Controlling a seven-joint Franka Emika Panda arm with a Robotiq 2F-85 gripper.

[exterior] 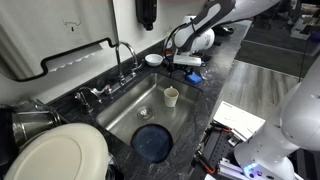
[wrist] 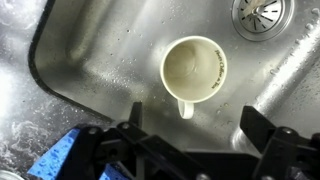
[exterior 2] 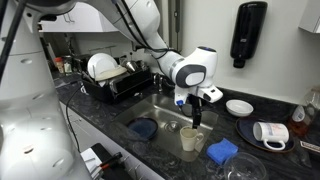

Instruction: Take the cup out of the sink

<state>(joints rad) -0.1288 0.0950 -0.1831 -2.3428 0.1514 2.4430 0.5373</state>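
The small cream cup (exterior: 171,96) stands upright and empty in the stainless-steel sink (exterior: 125,118), near its right wall. It also shows in the other exterior view (exterior 2: 191,139). The wrist view shows the cup (wrist: 194,68) from above, with a small handle pointing toward the gripper. My gripper (wrist: 195,125) is open and empty, hovering above the cup with its fingers spread wider than the cup. In the exterior views the gripper (exterior: 176,68) (exterior 2: 196,112) points down over the sink (exterior 2: 165,115), clear of the cup.
A dark blue dish (exterior: 153,142) lies in the sink. The drain (wrist: 262,15) and chrome faucet (exterior: 125,55) are nearby. A blue sponge (exterior 2: 221,151), white bowl (exterior 2: 240,107) and tipped mug (exterior 2: 268,132) sit on the counter. A dish rack (exterior 2: 115,80) holds plates.
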